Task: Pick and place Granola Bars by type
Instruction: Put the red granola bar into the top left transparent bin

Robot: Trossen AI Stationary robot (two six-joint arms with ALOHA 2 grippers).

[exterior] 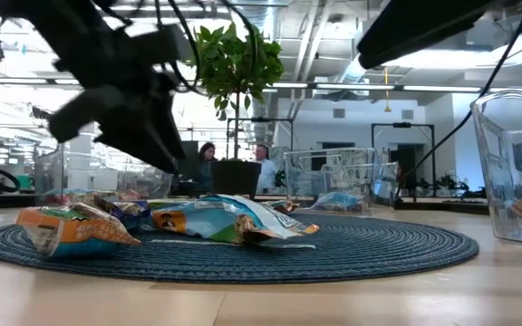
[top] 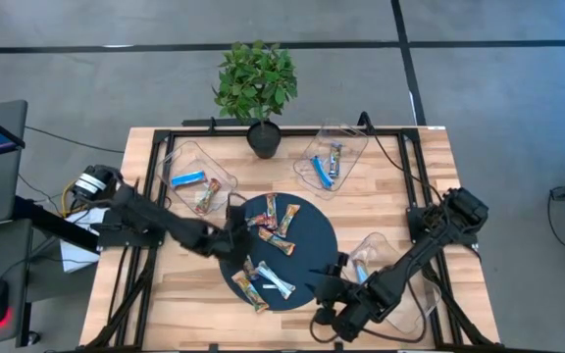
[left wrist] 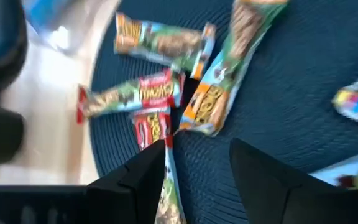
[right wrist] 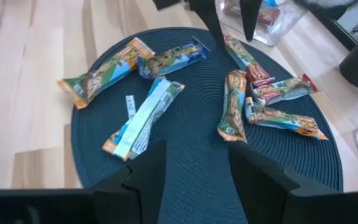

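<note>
Several shiny wrapped granola bars lie flat on a round dark blue mat [top: 312, 240]: one bunch on its far left part [top: 273, 221], another on its near left part [top: 263, 281]. My left gripper [top: 235, 233] hovers open over the mat's left edge; its wrist view shows red-brown and gold-green bars [left wrist: 148, 93] just beyond the fingertips. The low view shows this gripper [exterior: 157, 149] above the bars, clear of them. My right gripper [top: 327, 291] is open at the mat's near right edge, pointing across the mat at the bars [right wrist: 145, 118].
Three clear trays stand around the mat: far left [top: 179, 157] with a blue bar and another, far right [top: 351, 142] with blue bars, and right [top: 376, 245] beside my right arm. A potted plant [top: 258, 88] stands at the far edge. People show in the room behind.
</note>
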